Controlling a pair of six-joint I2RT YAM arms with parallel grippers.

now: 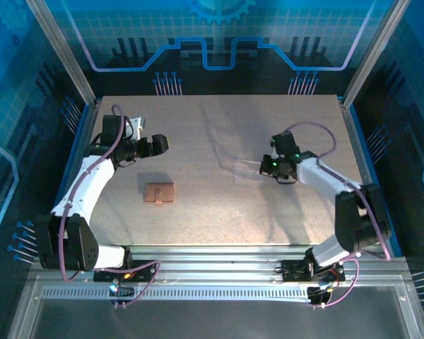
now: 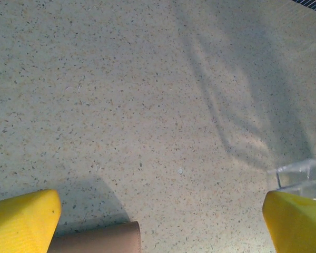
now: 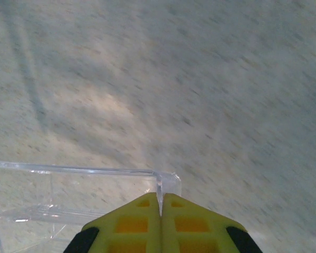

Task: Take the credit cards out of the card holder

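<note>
The card holder [image 1: 159,192] lies closed and flat on the counter [image 1: 219,120], in its left half and in front of the left end effector [image 2: 160,205]. The credit cards are judged to be all inside, so removal has not begun. A clear plastic container [image 3: 68,169] stands right of centre. The right end effector [image 3: 160,197] is fully closed, pinching the container's wall at a corner. The left end effector stands fully open and holds nothing, well above the counter. Opening the holder and extracting every card remain outstanding.
</note>
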